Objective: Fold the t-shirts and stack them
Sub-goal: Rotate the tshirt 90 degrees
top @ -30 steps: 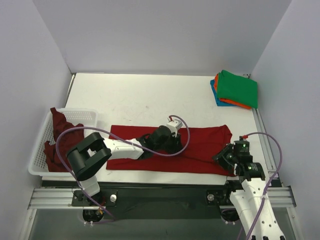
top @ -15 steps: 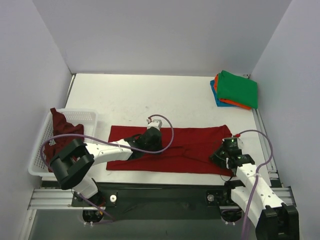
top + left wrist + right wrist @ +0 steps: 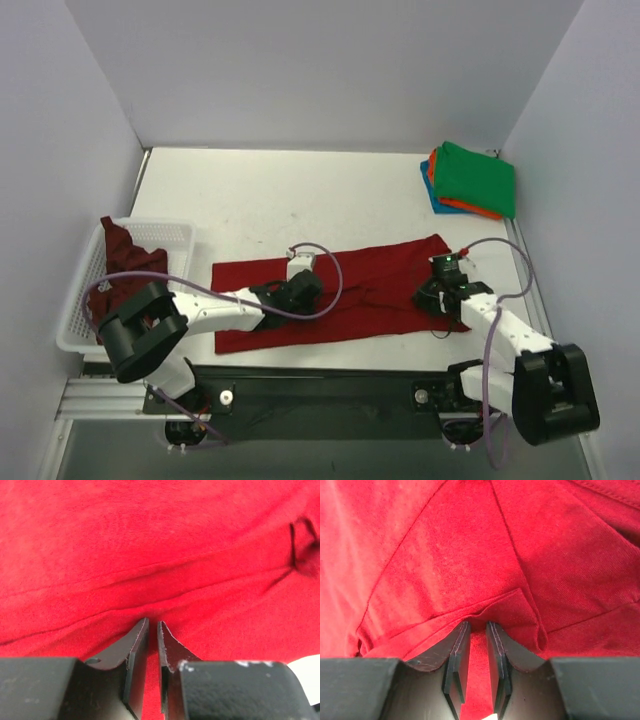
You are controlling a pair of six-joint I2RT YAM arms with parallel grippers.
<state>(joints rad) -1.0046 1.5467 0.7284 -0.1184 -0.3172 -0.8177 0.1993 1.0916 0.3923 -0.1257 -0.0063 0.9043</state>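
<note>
The bright red t-shirt (image 3: 375, 292) lies as a long flat strip across the near middle of the table. My left gripper (image 3: 298, 292) rests on its left half. In the left wrist view the gripper (image 3: 153, 622) is shut on a fold of the red cloth (image 3: 150, 540). My right gripper (image 3: 436, 296) is at the shirt's right end. In the right wrist view the gripper (image 3: 477, 624) is part open and presses on the cloth (image 3: 460, 545). The maroon shirt (image 3: 118, 262) hangs in the basket. The green shirt (image 3: 476, 178) tops the folded orange (image 3: 452, 204) and blue (image 3: 430, 188) ones at the far right.
The white mesh basket (image 3: 172, 230) stands at the table's left edge. The folded stack sits close to the right wall. Purple cables loop over both arms. A metal rail runs along the near edge of the table.
Both grippers have moved left dragging the red cloth along. The right gripper also went farther from the near edge, so the shirt's right end now lies farther back and the strip is skewed.
</note>
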